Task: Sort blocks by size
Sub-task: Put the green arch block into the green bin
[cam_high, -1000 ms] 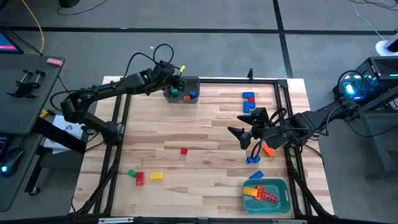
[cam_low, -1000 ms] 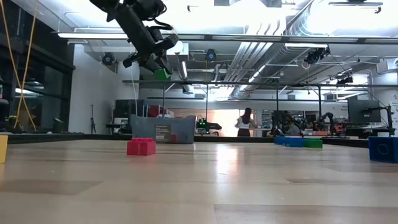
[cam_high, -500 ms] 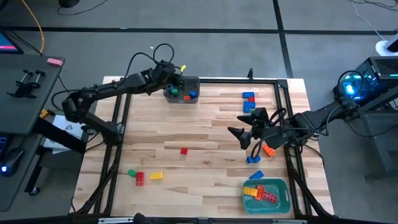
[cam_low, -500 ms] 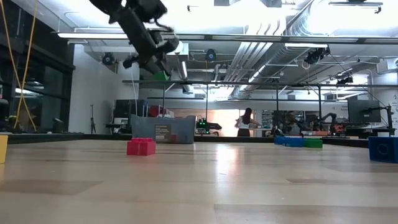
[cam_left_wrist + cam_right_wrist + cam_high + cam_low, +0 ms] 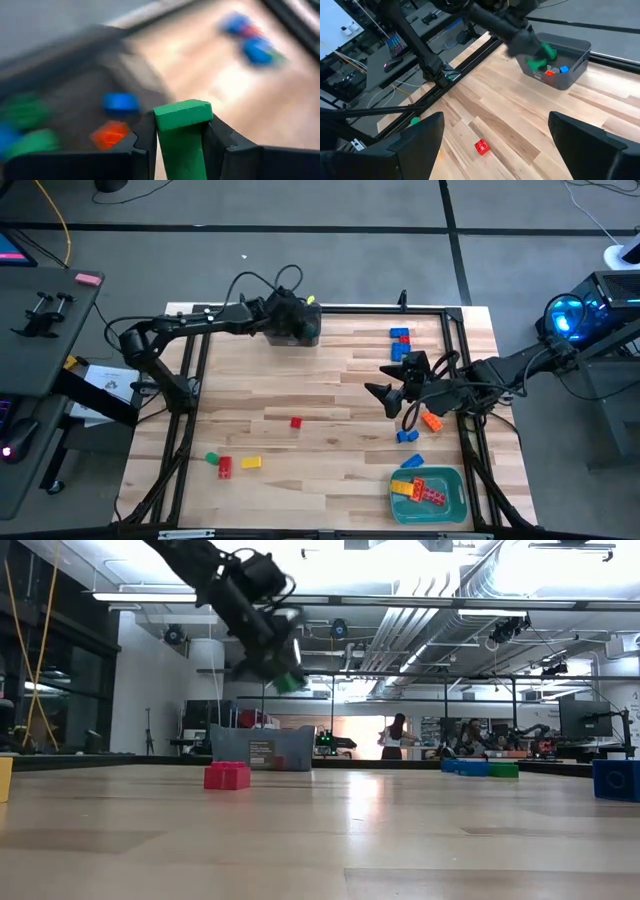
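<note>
My left gripper [image 5: 293, 313] hangs over the dark grey bin [image 5: 305, 335] at the table's far edge, shut on a green block [image 5: 182, 114], which also shows in the low view [image 5: 290, 683]. Inside the bin lie a blue block [image 5: 120, 101], an orange-red block [image 5: 111, 134] and green ones [image 5: 35, 142]. My right gripper [image 5: 385, 397] stands open above the table's right half with nothing between its fingers [image 5: 420, 140]. Loose blocks lie on the wood: a red one [image 5: 296, 422] in the middle and a green, a red and a yellow one [image 5: 251, 463] at the near left. My left gripper pinches the green block between its two fingers, one on each of two opposite sides [image 5: 159, 131]. The block's end [image 5: 182, 107] sticks out past the fingertips. The fingers slant downward from the table's left. The block is lifted clear, above the bin.
Blue, red and green blocks [image 5: 400, 340] lie at the far right. An orange block [image 5: 432, 420] and blue ones [image 5: 407, 436] lie under my right arm. A teal tray [image 5: 455, 500] with yellow and red blocks stands at the near right. A black frame rims the table.
My left gripper has gone toward the table's right edge and down, coming over the bin, and has tipped further downward. It has stayed shut on the green block, which went with it.
</note>
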Motion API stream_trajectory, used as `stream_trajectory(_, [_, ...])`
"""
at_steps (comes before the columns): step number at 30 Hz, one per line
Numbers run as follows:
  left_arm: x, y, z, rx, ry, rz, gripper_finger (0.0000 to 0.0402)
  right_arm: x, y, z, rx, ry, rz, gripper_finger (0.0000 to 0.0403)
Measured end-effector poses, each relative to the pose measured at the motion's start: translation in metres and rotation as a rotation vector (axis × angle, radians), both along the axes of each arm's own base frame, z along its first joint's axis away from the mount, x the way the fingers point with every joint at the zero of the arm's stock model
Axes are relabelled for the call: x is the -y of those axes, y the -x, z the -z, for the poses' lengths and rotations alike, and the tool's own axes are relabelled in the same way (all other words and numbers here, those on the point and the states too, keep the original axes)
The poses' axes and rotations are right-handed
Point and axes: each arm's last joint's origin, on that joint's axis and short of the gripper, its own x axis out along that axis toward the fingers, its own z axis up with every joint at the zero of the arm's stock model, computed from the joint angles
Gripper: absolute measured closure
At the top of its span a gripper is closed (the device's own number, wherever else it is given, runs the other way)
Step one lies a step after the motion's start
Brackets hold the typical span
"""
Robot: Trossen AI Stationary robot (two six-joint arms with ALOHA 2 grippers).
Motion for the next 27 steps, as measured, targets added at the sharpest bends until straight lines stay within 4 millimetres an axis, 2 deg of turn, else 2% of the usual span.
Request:
stream_trajectory(5, [0.05,-0.018,-0.02,0.19,0.088,0.491,0.0326,0.0,0.0,0.0,-0.007,0.014,-0.013,0.005])
stream_trajectory(10, [0.115,-0.039,-0.035,0.342,0.094,0.748,0.0326,-0.003,-0.001,-0.005,0.029,-0.047,-0.093,0.005])
stream_trajectory(13, [0.157,-0.052,-0.04,0.441,0.068,0.795,0.0326,-0.005,0.003,-0.015,0.079,-0.08,-0.182,0.005])
stream_trajectory(17, [0.21,-0.072,-0.035,0.593,-0.008,0.761,0.0326,-0.006,0.016,-0.033,0.188,-0.075,-0.252,0.005])
stream_trajectory(23, [0.268,-0.105,0.006,0.829,0.032,0.633,0.0326,0.001,0.034,-0.048,0.271,-0.033,-0.212,0.005])
stream_trajectory(27, [0.294,-0.136,0.029,0.847,0.091,0.62,0.0326,0.004,0.039,-0.05,0.28,-0.021,-0.182,0.005])
